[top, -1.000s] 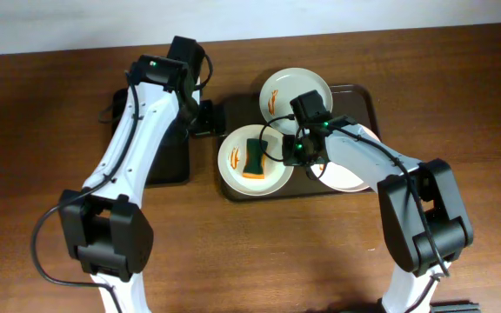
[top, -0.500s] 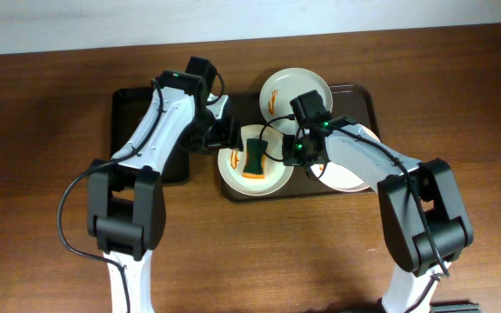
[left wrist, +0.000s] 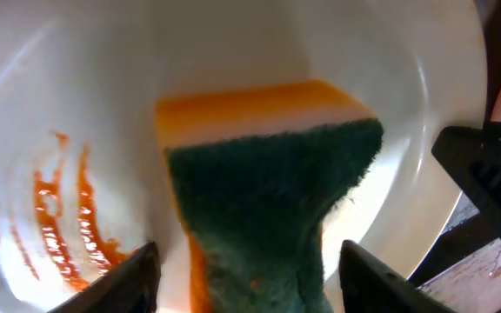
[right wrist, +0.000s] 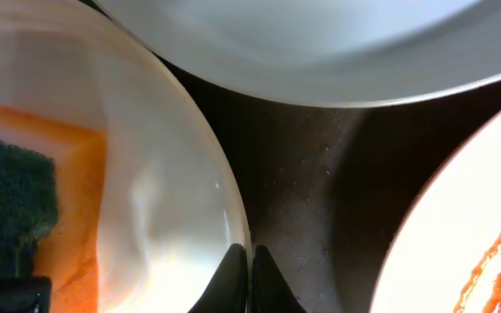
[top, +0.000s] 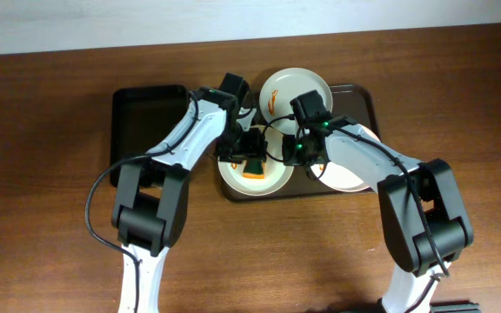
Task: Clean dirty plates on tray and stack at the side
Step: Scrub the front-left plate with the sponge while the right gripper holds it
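The streaked near-left plate (top: 264,185) sits on the tray (top: 365,96), a sponge (left wrist: 268,200) lying in it. I see my left gripper (left wrist: 255,278) straddling the sponge, fingers (left wrist: 136,280) apart; my right gripper (right wrist: 250,265) is pinched together on that plate's right rim.

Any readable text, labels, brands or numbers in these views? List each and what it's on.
None readable. No print shows on the front plate, the other plates, the sponge, the tray, the black tray or the arms.
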Robot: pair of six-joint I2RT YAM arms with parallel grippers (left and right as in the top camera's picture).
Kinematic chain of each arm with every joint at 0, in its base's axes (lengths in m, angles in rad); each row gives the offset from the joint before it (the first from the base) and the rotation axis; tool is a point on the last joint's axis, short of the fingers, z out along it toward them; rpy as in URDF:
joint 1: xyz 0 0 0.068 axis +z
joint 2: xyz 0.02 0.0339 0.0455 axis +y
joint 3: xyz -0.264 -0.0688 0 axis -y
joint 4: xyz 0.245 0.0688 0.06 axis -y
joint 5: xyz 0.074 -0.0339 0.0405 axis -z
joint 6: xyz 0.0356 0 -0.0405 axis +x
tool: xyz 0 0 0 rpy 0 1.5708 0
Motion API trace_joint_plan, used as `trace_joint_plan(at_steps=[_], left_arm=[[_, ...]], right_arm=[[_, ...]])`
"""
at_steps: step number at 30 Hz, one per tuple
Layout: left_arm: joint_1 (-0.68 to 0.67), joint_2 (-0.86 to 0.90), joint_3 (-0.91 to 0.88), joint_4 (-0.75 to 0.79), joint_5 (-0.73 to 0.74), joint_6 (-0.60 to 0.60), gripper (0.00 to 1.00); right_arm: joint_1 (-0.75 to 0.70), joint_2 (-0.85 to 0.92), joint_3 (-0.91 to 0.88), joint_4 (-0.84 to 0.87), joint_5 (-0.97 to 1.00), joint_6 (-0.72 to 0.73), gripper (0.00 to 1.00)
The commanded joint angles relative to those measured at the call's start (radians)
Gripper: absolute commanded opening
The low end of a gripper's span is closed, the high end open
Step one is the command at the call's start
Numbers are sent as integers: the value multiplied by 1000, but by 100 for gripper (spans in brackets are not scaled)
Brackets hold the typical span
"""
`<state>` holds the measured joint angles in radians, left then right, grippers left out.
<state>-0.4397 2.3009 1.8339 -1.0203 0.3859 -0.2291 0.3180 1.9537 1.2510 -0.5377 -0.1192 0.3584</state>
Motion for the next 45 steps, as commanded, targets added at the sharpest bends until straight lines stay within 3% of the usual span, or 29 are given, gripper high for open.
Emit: trace_joint_plan(at_steps=[1,3,7,14,15,18,22,24,27,31,33,36,45], left_arm=[[-8,9,-5,10,11,-9,58],[-10,9,-5,14,11,-9,58],[-10,9,-5,17,-29,-9,43],[-58,32,-5,23,-69,-9,45],[-60,35,-5,24,-69,-9,37],[-60,35,1,25,-68,-10,0],[-61,32,21,30,12,-28,0],[-62,33,21,63,11,-37,0],[-63,35,20,133,11,-143,0],[-73,54,16,152,5,-145,0],[-76,61,14,137,-62,-145,0],[-72,61,14,20,-324,-145,0],[-42,61,58,-121,-751,-145,0]], right_arm=[[9,0,2,0,19,-2,4],[9,0,2,-1,19,-2,4],[9,0,2,0,19,-2,4],[9,0,2,-1,19,-2,4],[9,0,2,-1,19,-2,4],[9,0,2,0,19,-2,4],[9,0,2,2,19,-2,4],[9,0,2,3,19,-2,4],[9,0,2,3,19,-2,4],[9,0,2,3,19,-2,4],[9,0,2,3,19,-2,4],[9,0,2,1,19,-2,4],[9,0,2,3,19,-2,4]])
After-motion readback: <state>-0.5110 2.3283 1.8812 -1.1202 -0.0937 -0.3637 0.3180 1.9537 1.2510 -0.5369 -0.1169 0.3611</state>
